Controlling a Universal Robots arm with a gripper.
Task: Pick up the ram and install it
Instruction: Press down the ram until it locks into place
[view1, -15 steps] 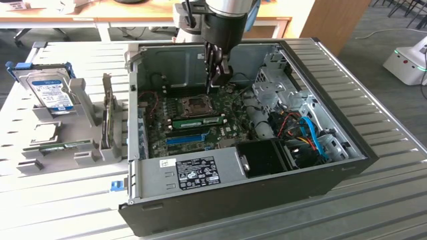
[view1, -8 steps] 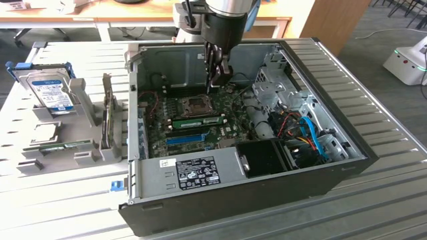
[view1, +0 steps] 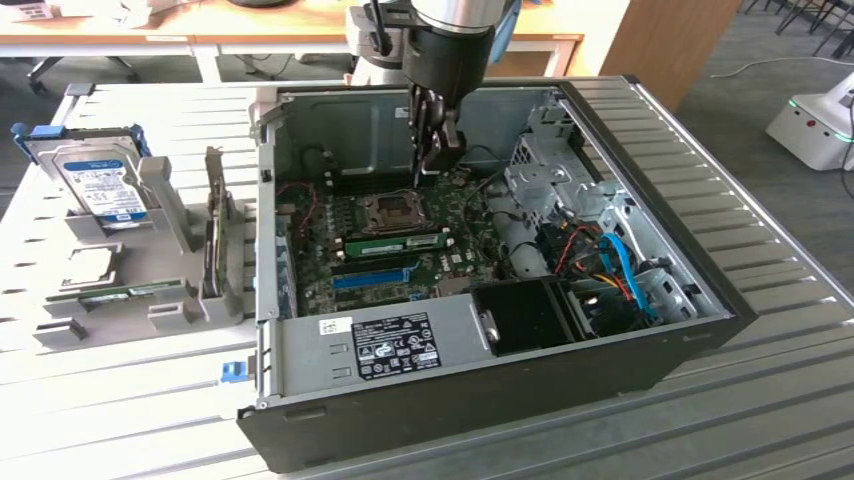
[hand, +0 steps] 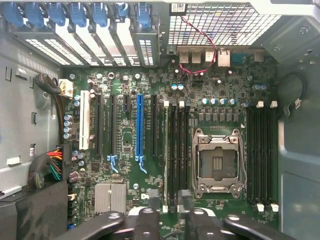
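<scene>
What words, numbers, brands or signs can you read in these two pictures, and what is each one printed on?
No text reads clearly enough to quote.
Blue and white label on the hard drive: too small to read.
Black sticker inside the computer case: print and symbols blurred.
White sticker in the wrist view: blurred.
Motherboard markings: too small.

Hard drive (view1: 107, 183): we see it upright, at the exterior view's left.
Computer case (view1: 694, 330): lying open, centre.
Table (view1: 787, 400): slatted.

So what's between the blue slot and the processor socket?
One black expansion slot, then a bank of memory slots, in the wrist view.
</scene>
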